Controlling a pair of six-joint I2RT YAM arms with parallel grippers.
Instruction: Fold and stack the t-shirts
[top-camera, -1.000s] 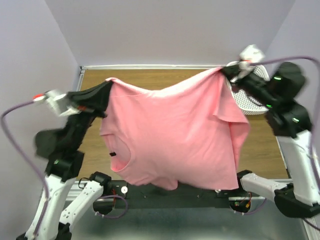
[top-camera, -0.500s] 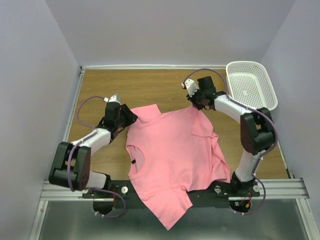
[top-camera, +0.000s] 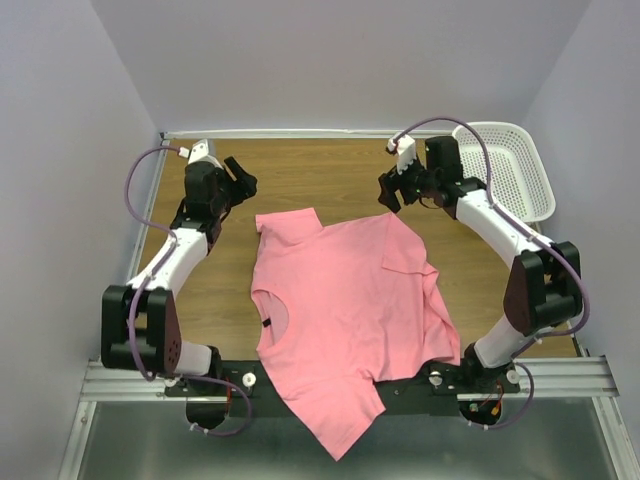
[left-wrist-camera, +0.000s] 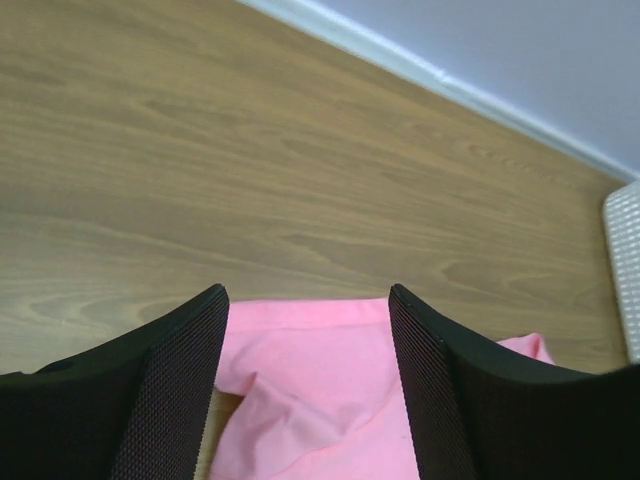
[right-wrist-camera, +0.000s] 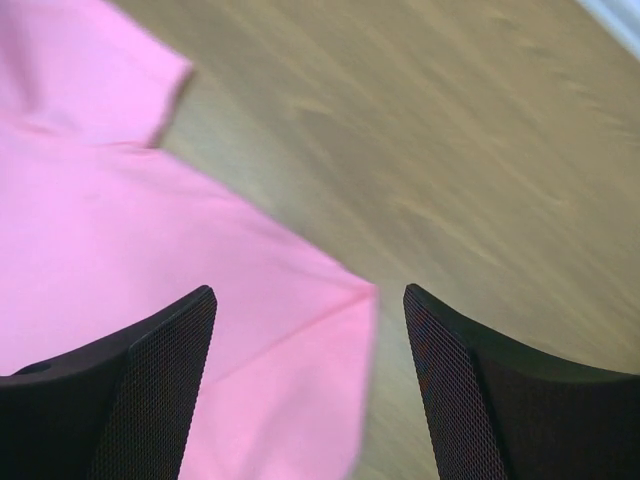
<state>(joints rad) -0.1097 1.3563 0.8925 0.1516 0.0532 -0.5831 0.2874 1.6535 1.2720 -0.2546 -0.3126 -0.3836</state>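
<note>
One salmon-pink t-shirt (top-camera: 340, 300) lies spread on the wooden table, its neck opening and dark label (top-camera: 266, 323) to the left. Its lower part hangs over the near edge. My left gripper (top-camera: 243, 184) hovers open just beyond the shirt's far-left corner. In the left wrist view that gripper (left-wrist-camera: 308, 300) has nothing between its fingers, with a rumpled pink corner (left-wrist-camera: 320, 390) below them. My right gripper (top-camera: 389, 194) stands open above the far-right corner. In the right wrist view its jaws (right-wrist-camera: 308, 297) are wide apart, over the pointed cloth corner (right-wrist-camera: 150, 250) and touching none of it.
A white mesh basket (top-camera: 510, 165) sits at the table's far right corner, its rim (left-wrist-camera: 625, 260) showing in the left wrist view. A white rail (top-camera: 300, 133) borders the far edge of the table, and purple walls close in on three sides.
A second ago both grippers held the shirt stretched up in the air. It has since been laid on the table and let go. Both grippers have opened and are lower than they were.
</note>
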